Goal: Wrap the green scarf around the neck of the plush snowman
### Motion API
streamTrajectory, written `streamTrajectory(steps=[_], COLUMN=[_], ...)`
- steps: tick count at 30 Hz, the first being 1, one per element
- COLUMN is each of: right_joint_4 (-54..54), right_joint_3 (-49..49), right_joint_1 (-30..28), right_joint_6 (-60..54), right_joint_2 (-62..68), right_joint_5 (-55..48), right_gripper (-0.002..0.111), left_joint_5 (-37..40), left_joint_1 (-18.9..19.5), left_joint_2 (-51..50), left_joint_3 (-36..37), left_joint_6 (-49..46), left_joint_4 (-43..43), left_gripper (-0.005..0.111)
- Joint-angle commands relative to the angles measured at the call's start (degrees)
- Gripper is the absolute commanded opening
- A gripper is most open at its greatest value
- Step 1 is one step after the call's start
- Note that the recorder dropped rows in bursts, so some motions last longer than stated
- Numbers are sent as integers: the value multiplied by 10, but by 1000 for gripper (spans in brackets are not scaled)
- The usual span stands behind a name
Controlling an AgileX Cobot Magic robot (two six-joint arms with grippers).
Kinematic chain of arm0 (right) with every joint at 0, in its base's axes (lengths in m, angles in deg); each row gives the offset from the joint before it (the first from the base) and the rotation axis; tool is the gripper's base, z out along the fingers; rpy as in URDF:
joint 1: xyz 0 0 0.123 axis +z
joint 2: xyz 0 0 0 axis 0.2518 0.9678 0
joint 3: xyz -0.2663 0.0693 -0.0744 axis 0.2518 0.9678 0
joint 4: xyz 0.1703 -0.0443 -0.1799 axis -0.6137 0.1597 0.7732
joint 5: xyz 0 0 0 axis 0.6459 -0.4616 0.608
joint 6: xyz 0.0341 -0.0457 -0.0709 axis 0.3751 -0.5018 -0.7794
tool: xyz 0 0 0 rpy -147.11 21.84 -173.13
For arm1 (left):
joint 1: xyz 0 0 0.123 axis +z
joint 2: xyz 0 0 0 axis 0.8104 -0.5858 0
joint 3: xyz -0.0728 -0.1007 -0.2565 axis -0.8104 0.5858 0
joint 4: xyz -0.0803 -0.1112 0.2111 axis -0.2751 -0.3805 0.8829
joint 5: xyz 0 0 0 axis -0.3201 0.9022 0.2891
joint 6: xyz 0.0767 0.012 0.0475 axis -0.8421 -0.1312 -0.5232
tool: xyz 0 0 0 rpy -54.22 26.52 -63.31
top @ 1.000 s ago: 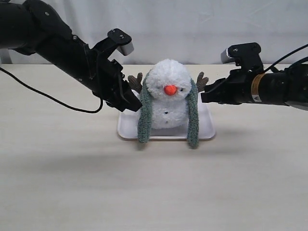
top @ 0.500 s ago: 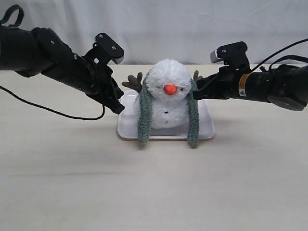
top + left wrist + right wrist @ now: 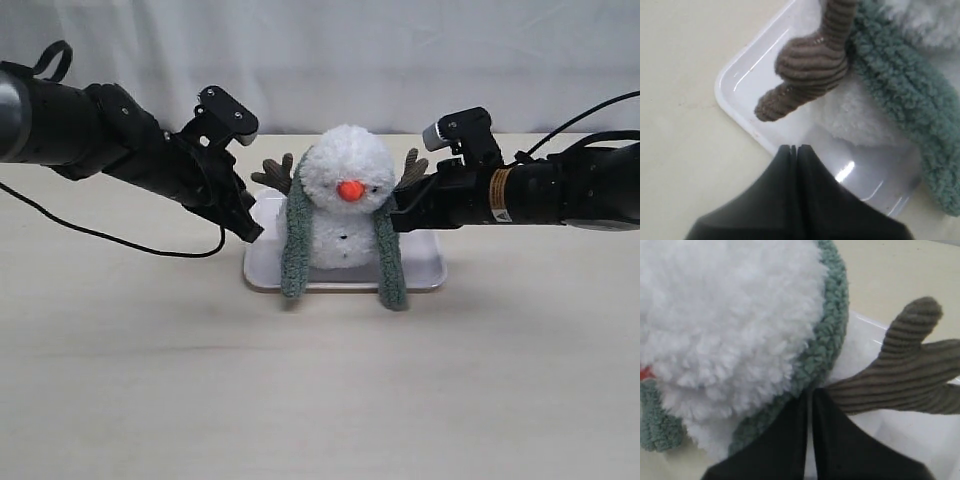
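The plush snowman (image 3: pixel 345 190) sits upright in a white tray (image 3: pixel 425 272). The green scarf (image 3: pixel 294 245) lies behind its neck, and both ends hang down the front, the other end (image 3: pixel 390 265) reaching the tray's front rim. My left gripper (image 3: pixel 250 228) is shut and empty, low at the tray's left edge, below the brown twig arm (image 3: pixel 810 65) and apart from the scarf (image 3: pixel 900 95). My right gripper (image 3: pixel 398 215) is shut, its tips (image 3: pixel 811 392) pressed against the scarf (image 3: pixel 832 335) beside the head (image 3: pixel 730 315), just under the other twig arm (image 3: pixel 910 375).
The tray (image 3: pixel 755 65) rests on a pale wooden tabletop (image 3: pixel 320 400). A white curtain (image 3: pixel 400 50) hangs behind. A black cable (image 3: pixel 100 235) trails from the left arm across the table.
The left gripper has dropped lower toward the tray's left edge. The right gripper has moved in against the snowman's neck, nudging the right scarf strand toward the middle.
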Motion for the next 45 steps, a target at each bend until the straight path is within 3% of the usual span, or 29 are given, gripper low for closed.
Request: streamTrajectory(steps=[1,6,14,17,20,22,26,29,34,38,41,45], right_joint_4=[16,49,48,33,3,-1,144,242,242,242,242,242], right_joint_3=[3,3,21,23,21,5,-92,-190,-263,-244,-211,-179], right_joint_1=[-1,-1,-1,-1,-1,-1,-2,-2,-1,-1,0,25], right_joint_6=[4,27,30,35,29,46,230,371,420,416,394,352], right_joint_2=[-25,-56,-141,-168,-173,-159,-112,-73,-17,3,5,-28], right_joint_5=[-2,-86,-156,-114,-6,10,32,123,161,168,127,-27], right_gripper=[4,4,4,4,4,4,4,4,4,4,4,4], left_joint_5=[-47,-140,-100,-69,4,71,174,167,176,179,181,171], left_joint_1=[0,0,0,0,1,1,8,22,43,49,49,49], left_joint_2=[2,4,4,4,4,4,4,4,-1,-12,-20,-22], left_joint_3=[1,-36,-145,-169,-182,-182,-182,-182,-182,-182,-182,-182], left_joint_6=[-52,-94,-89,-97,-149,-204,-285,-293,-306,-317,-334,-347], left_joint_4=[-75,-125,-131,-129,-129,-129,-128,-133,-163,-166,-188,-204], left_gripper=[0,0,0,0,0,0,0,0,0,0,0,0])
